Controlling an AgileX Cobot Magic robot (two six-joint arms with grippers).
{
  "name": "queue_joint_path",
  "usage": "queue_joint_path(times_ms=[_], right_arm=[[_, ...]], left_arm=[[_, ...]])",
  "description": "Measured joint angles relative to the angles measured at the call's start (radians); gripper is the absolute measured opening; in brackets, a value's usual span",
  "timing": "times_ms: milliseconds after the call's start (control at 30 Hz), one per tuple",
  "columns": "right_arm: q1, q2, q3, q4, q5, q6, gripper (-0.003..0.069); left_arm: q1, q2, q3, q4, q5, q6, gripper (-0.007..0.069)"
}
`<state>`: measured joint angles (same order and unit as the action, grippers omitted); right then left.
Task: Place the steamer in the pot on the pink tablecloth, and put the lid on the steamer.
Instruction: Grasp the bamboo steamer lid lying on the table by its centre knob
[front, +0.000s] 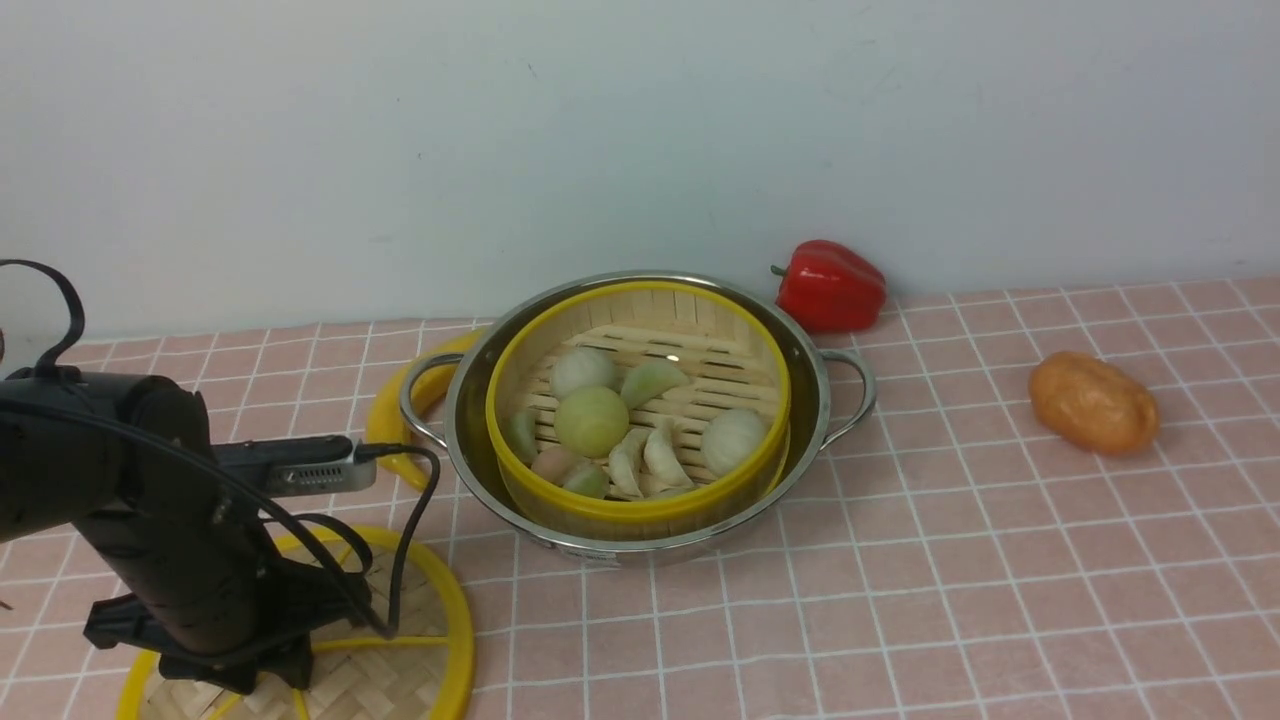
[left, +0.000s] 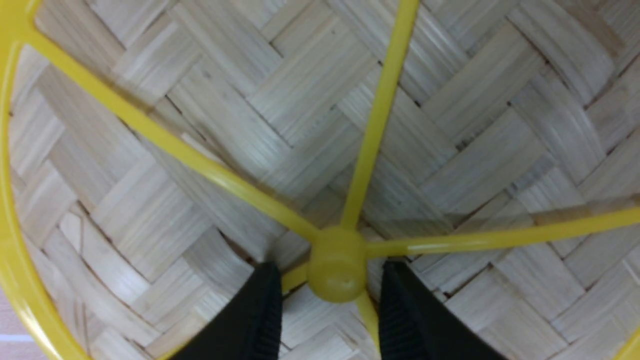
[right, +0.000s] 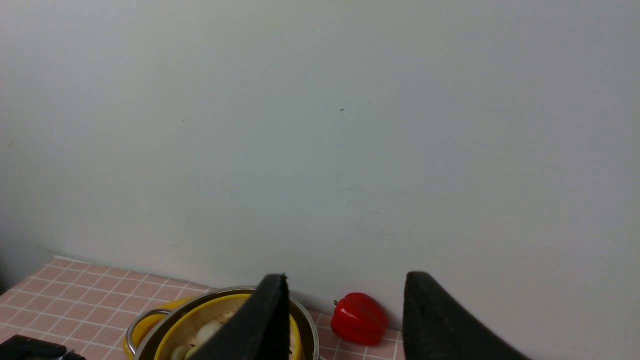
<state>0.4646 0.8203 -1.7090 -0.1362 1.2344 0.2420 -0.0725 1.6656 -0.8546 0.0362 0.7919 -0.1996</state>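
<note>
Left end effector (left: 331, 280) straddles the lid (front: 400, 670) knob (left: 337, 270), jaws parted, gripping nothing.
Steamer (front: 640, 510) sits ahead-right, inside the pot (front: 812, 400).

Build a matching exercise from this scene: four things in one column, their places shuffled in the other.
Things:
1. steamer
2. lid
3. red bell pepper
4. left end effector

Places:
A. by the wall, right of the pot
B. astride the lid's centre knob, jaws apart
C. inside the pot
D. flat on the pink tablecloth, under the left arm

Pairs: 1-C, 2-D, 3-A, 4-B
</note>
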Motion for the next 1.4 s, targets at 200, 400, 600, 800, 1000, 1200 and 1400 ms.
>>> queue_joint_path(times_ms=[200, 400, 600, 800, 1000, 1200, 1400], right_arm=[[0.000, 0.000, 0.001, 0.000, 0.000, 0.000, 0.0325], [0.000, 0.000, 0.001, 0.000, 0.000, 0.000, 0.0325], [0.000, 0.000, 0.001, 0.000, 0.000, 0.000, 0.0325], [0.000, 0.000, 0.004, 0.000, 0.000, 0.000, 0.0325], [0.000, 0.000, 0.008, 0.000, 0.000, 0.000, 0.0325], [0.000, 0.000, 0.008, 0.000, 0.000, 0.000, 0.0325], [0.000, 0.000, 0.008, 0.000, 0.000, 0.008, 0.0325]], left_arm=[[0.000, 0.000, 0.000, 0.000, -0.006, 0.000, 0.0239], [0.000, 0.000, 0.000, 0.000, -0.007, 0.000, 0.0242], [0.000, 0.000, 0.000, 0.000, -0.011, 0.000, 0.0243], [0.000, 0.000, 0.001, -0.010, -0.020, 0.000, 0.0243], [0.000, 0.000, 0.003, -0.013, -0.040, 0.000, 0.0243], [0.000, 0.000, 0.003, -0.016, -0.060, 0.000, 0.0243], [0.000, 0.000, 0.003, -0.017, -0.052, 0.000, 0.0243]])
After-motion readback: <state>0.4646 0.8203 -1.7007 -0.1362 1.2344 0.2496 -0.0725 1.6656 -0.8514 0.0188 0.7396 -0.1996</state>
